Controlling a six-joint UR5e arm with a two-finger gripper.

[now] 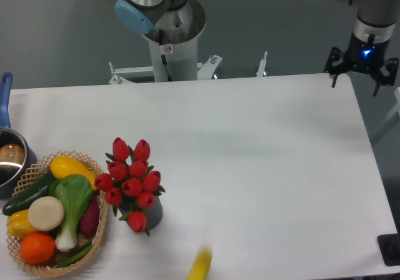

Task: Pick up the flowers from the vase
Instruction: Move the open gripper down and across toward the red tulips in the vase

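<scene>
Tabletop scene viewed from above by the fixed camera, read from left to right. At the far left edge, a metal pot (pixel 11 161) with a blue handle (pixel 5 95) was cut off by the frame, so only part of its rim and interior showed. Just beside it, at the lower left corner of the white table (pixel 262 167), sat a wicker basket (pixel 94 230) filled with vegetables, among them a yellow squash, a dark green cucumber, a pale round piece, an orange one and a leafy green; its lower rim ran close to the bottom border. Immediately right of the basket stood the flowers (pixel 131 183), a bunch of red tulip buds with small green leaves, seated in the vase (pixel 154 214); the bunch spread wider than the vase and hid all but a dark grey sliver of its wall at the lower right. Farther right, at the bottom edge, a blurred yellow object (pixel 200 266) was cut off and could not be identified. Behind the table rose the arm's base column (pixel 169 42). At the upper right, well apart from the flowers, the gripper (pixel 361 74) hung at the table's far corner, its fingers spread and grasping nothing.
</scene>
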